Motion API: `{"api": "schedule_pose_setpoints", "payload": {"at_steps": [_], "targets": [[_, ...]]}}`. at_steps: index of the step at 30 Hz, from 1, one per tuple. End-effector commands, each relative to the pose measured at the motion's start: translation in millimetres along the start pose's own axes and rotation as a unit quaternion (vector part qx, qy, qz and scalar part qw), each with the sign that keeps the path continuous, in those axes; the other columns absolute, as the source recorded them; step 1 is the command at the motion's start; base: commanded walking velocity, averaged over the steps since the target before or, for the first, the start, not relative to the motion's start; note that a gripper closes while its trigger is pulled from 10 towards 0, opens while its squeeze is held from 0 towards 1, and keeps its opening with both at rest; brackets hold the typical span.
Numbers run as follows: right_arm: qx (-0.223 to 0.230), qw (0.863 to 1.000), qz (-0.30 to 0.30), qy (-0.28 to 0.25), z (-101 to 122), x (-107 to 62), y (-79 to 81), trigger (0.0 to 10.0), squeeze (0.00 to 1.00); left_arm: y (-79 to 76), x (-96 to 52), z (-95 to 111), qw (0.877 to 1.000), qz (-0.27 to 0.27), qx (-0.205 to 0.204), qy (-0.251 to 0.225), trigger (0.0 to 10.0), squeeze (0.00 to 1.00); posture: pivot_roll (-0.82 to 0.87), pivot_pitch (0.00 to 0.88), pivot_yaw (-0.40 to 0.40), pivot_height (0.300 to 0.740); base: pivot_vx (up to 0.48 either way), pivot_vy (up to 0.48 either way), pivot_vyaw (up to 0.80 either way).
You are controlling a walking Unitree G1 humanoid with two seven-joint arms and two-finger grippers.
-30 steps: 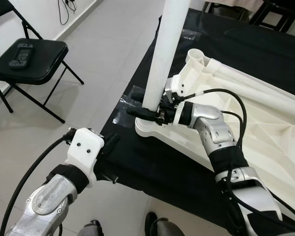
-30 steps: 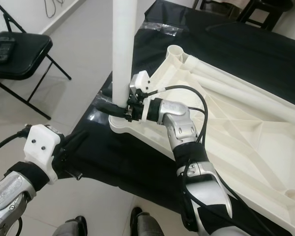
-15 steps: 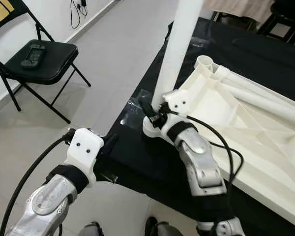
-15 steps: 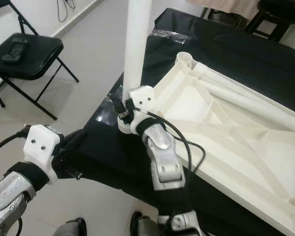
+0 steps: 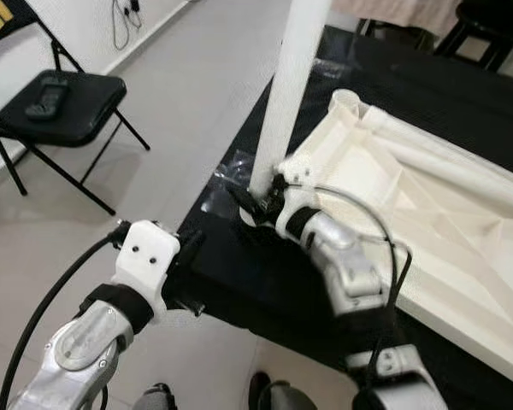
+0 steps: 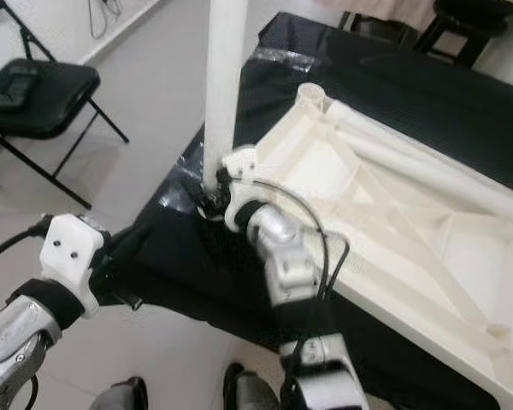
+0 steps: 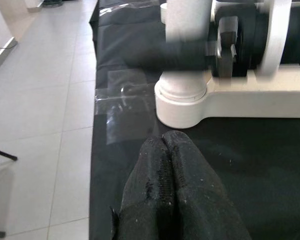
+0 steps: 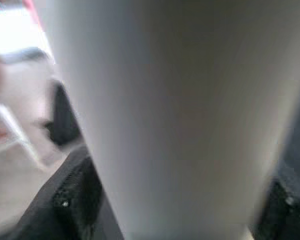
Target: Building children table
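While the leg (image 5: 289, 85) is standing straight up in the frame's middle, the right gripper (image 5: 255, 202) is squeezing its base, and the left gripper (image 7: 168, 150) is waiting closed and empty nearby.

We note a white upright table leg (image 5: 289, 94) and a cream-white upturned tabletop (image 5: 410, 205) with matching ribs. The cloth (image 5: 427, 94) beneath is plain black. Both arms are silver with white wrist housings and black cables; the left claw (image 7: 172, 165) has black fingers. The floor (image 5: 171, 102) is pale grey tile. Far left, a black folding chair (image 5: 56, 107).
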State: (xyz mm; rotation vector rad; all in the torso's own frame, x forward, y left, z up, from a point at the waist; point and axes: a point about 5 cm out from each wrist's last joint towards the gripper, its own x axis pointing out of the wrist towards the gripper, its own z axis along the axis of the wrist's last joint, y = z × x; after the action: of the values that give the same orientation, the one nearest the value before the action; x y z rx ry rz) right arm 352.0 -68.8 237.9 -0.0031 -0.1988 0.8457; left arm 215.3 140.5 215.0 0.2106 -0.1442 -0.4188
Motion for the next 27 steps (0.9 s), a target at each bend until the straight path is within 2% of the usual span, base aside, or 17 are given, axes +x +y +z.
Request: {"api": "schedule_pose_setpoints", "payload": {"at_steps": [1,2,3,4,6,11,12,14,15,16,23,27], "targets": [[0.006,0.999,0.053,-0.010,3,-0.5,0.8,10.0,0.00,-1.4,-0.1,-4,1.000,-0.003,-0.006,0.005,10.0,0.00,0.12,0.268,-0.150,0.740,0.000,0.000,0.00],[0.006,0.999,0.053,-0.010,3,-0.5,0.8,10.0,0.00,-1.4,-0.1,-4,1.000,-0.003,-0.006,0.005,10.0,0.00,0.12,0.268,-0.150,0.740,0.000,0.000,0.00],[-0.019,0.990,0.140,-0.003,7,-3.5,-0.7,10.0,0.00,-1.2,-0.4,-4,1.000,-0.002,-0.006,0.005,10.0,0.00,0.12,0.268,-0.149,0.740,0.000,0.000,0.00],[-0.019,0.990,0.140,-0.003,7,-3.5,-0.7,10.0,0.00,-1.2,-0.4,-4,1.000,-0.002,-0.006,0.005,10.0,0.00,0.12,0.268,-0.149,0.740,0.000,0.000,0.00],[-0.027,0.978,0.207,0.006,9,-6.0,-3.5,10.0,0.00,-1.5,-0.7,-4,1.000,-0.001,-0.006,0.006,10.0,0.00,0.12,0.269,-0.148,0.740,0.000,0.000,0.00],[-0.015,0.968,0.251,0.008,14,-2.7,-10.3,10.0,0.00,-1.2,-1.4,-4,1.000,-0.001,-0.005,0.007,10.0,0.00,0.13,0.270,-0.151,0.740,0.000,0.000,0.00],[-0.009,0.963,0.270,0.012,16,-1.4,-11.5,8.3,0.00,-1.0,-1.7,-4,1.000,-0.001,-0.005,0.008,10.0,0.00,0.13,0.272,-0.153,0.740,0.000,0.000,0.00],[-0.004,0.959,0.283,0.015,16,-0.7,-12.2,8.3,0.00,-0.8,-1.9,-4,1.000,0.000,-0.004,0.008,10.0,0.00,0.13,0.272,-0.153,0.740,0.000,0.000,0.00],[-0.001,0.955,0.297,0.016,17,-0.2,-13.0,3.8,0.00,-0.5,-2.1,-4,1.000,0.000,-0.004,0.009,10.0,0.00,0.13,0.272,-0.154,0.740,0.000,0.000,0.00],[0.003,0.951,0.307,0.018,17,0.5,-13.5,0.0,0.00,0.2,-2.6,-5,1.000,0.001,-0.002,0.010,10.0,0.00,0.14,0.274,-0.152,0.740,0.000,0.000,0.00],[0.004,0.944,0.327,0.029,13,2.3,-16.3,0.0,0.00,0.6,-3.9,-5,1.000,0.002,-0.001,0.012,10.0,0.00,0.14,0.282,-0.151,0.740,0.000,0.000,0.00],[-0.007,0.951,0.308,0.028,9,0.8,-18.5,0.0,0.00,-0.4,-4.5,-5,1.000,0.001,-0.002,0.014,10.0,0.00,0.14,0.286,-0.150,0.740,0.000,0.000,0.00]]}}
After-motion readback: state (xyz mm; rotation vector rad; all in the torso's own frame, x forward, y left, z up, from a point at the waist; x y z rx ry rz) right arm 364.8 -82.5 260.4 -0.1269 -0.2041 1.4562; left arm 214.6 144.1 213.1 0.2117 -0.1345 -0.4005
